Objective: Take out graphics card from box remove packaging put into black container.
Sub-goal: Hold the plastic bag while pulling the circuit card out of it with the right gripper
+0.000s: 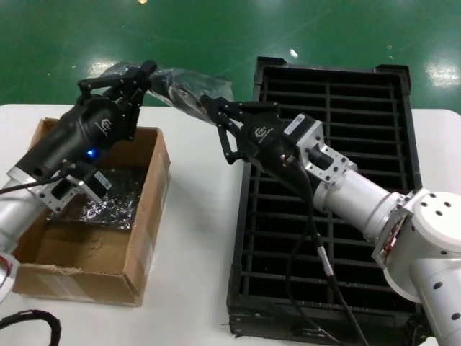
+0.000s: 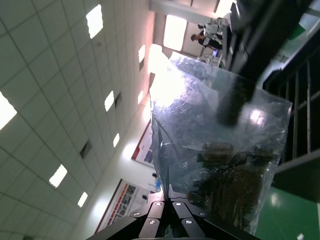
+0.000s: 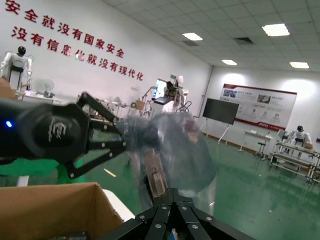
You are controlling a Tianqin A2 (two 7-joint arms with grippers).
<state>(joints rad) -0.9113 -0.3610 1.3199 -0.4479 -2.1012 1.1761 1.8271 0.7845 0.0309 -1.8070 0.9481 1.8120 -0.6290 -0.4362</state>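
- Head view, upper centre: left end effector point(image 1: 137, 78) and right end effector point(image 1: 216, 115) each pinch one end of the packaging point(image 1: 180, 85), graphics card point(image 2: 225, 175) inside, held above the worktop point(image 1: 194, 238).
- Step in hand: unbagging. Next calls for pulling the card free, toward the black container point(image 1: 403, 130); the box point(image 1: 148, 223) sits lower left.

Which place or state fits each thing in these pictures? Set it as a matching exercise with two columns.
1. packaging
2. box
3. black container
4. left gripper

a. under the right arm, slots unfilled
b. shut on one end of the bag
c. held in the air between both grippers
d. on the white table, another shiny bag inside

Pairs: 1-c, 2-d, 3-a, 4-b
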